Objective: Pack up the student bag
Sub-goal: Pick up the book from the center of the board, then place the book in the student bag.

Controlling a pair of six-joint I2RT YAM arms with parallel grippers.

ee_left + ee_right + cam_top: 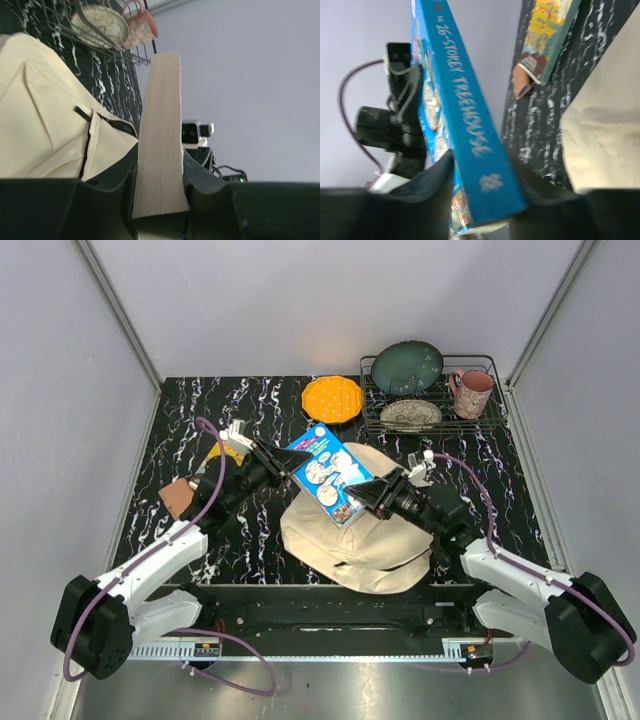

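Observation:
The cream-beige student bag [360,530] lies on the dark marbled table, near the middle front. A blue book [328,472] is held in the air above the bag's far left part. My left gripper [283,462] is shut on the book's page edge [160,145]. My right gripper [368,495] is closing on its blue spine [470,130]. The bag also shows in the left wrist view [40,110] and in the right wrist view [605,135]. Its black zipper pull [84,113] shows on the fabric.
A second book with a yellow and teal cover [215,458] and a brown object [180,498] lie at the left; the book also shows in the right wrist view [547,35]. An orange plate [332,398], a wire rack [432,390] with dishes and a pink mug [472,392] stand at the back.

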